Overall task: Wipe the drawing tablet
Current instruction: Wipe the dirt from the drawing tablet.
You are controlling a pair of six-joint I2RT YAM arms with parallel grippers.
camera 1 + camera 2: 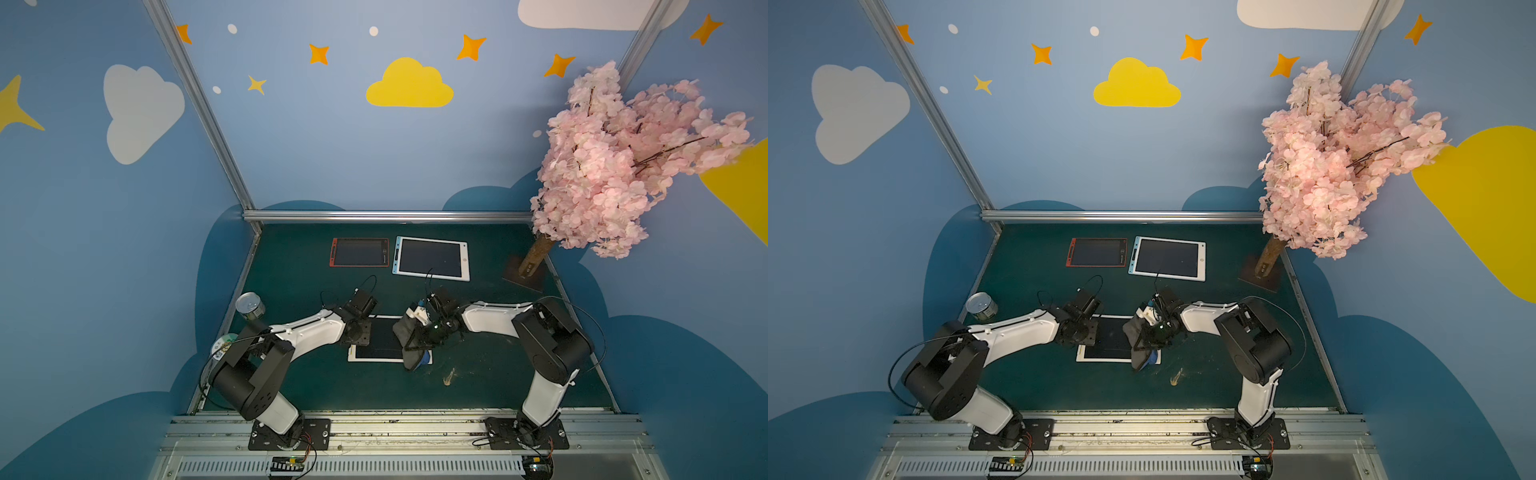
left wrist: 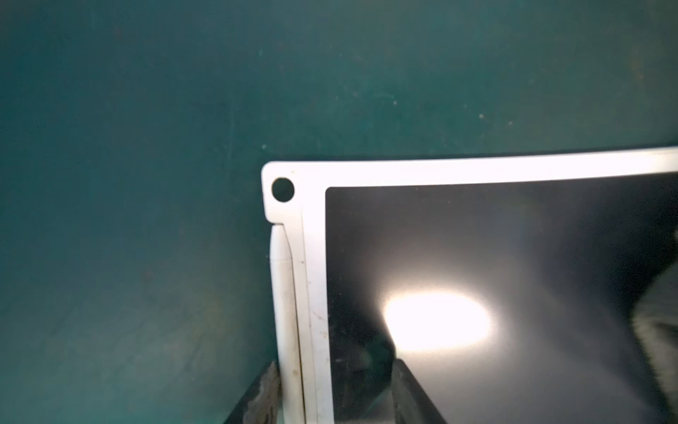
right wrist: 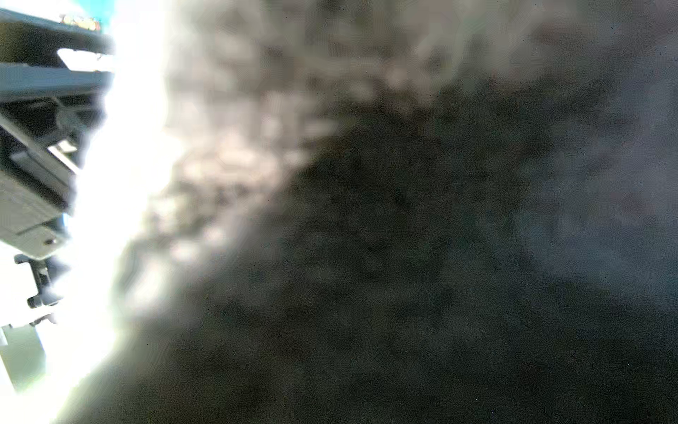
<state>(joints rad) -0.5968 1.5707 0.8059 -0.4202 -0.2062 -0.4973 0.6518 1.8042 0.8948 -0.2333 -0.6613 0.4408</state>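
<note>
A pink blossom tree [image 1: 623,166] leans out of the far right corner. Its bark trunk [image 1: 536,255] is fixed to a brown square plate [image 1: 534,283] on the dark green mat [image 1: 490,249]. Left of the tree's foot a pale-blue-framed tablet [image 1: 431,258] lies flat with its screen dark. On its side away from the tree sits a smaller red-framed tablet [image 1: 360,252], so close I cannot tell whether they touch. Well across the mat from the tree, at the left edge, stands a silver tin [image 1: 250,305]. A pale brown scuff [image 1: 449,377] marks the mat nearer the front than the tree. On the blue wall beyond the tree are a yellow cloud [image 1: 409,85] and orange stars [image 1: 471,47].
</note>
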